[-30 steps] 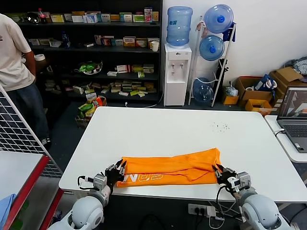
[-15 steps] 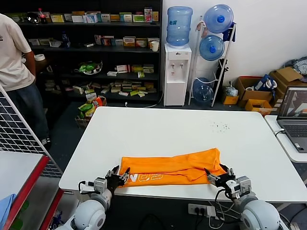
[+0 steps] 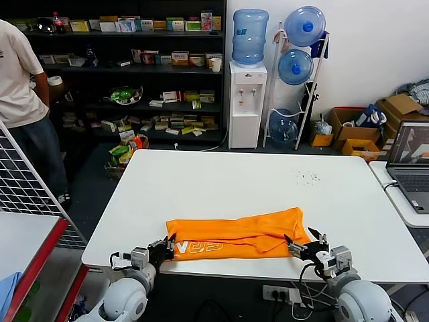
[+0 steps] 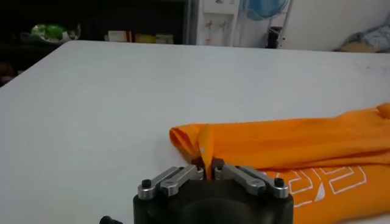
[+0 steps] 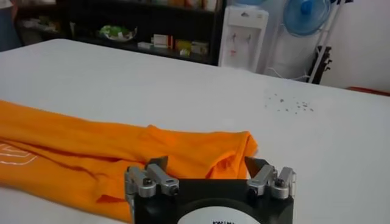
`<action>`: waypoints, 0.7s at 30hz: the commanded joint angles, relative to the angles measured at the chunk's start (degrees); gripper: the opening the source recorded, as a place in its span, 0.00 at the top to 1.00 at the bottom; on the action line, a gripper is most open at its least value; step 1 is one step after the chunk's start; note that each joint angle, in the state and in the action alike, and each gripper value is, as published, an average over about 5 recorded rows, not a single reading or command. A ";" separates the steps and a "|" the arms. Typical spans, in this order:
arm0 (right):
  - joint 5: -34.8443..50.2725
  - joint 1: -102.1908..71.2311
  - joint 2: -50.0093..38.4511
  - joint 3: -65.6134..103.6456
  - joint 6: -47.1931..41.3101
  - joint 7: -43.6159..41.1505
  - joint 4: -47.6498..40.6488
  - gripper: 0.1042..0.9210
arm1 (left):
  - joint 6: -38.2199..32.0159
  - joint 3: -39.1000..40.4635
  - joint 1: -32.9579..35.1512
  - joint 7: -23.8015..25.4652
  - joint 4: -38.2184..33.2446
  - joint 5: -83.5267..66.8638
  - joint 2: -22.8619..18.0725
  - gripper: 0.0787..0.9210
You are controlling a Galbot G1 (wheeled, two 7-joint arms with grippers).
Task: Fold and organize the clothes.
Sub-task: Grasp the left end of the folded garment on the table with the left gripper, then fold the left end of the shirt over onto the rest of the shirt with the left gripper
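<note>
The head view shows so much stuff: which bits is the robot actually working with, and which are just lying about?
Working with:
- bright orange soft-fabric T-shirt, white lettering
- left gripper, pinching the shirt's edge
- right gripper, open by the other end

Lying about:
- grey laptop
- blue water bottles
- brown cardboard boxes

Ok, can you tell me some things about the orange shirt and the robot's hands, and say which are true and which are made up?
1. The orange T-shirt lies folded into a long strip on the white table. True.
2. The left gripper is pinching the shirt's edge. True.
3. The right gripper is shut tight on the shirt. False: its fingers are spread open at the shirt's end.
4. The shirt's lettering is black. False: it is white.
5. A laptop sits on the shirt. False: it is on a separate table to the right.
</note>
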 commanded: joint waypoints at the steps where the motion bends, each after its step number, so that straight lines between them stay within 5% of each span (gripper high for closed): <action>1: 0.09 0.75 0.87 0.06 2.36 0.38 0.08 0.12 | 2.80 -5.24 -0.49 -0.03 1.65 -1.62 7.39 0.94; 12: 0.15 1.07 3.09 0.02 4.30 1.39 -0.06 0.12 | 0.10 -15.08 -1.21 4.69 9.23 3.83 21.28 0.96; 17: -0.62 1.78 4.62 -0.40 4.70 1.98 -1.09 0.12 | 2.37 -12.59 -1.03 2.20 -2.38 -0.28 19.91 0.96; 21: -1.88 1.57 5.44 -0.33 5.03 2.25 -1.26 0.12 | 5.11 -7.96 -1.12 -1.27 -11.49 -5.71 14.33 0.96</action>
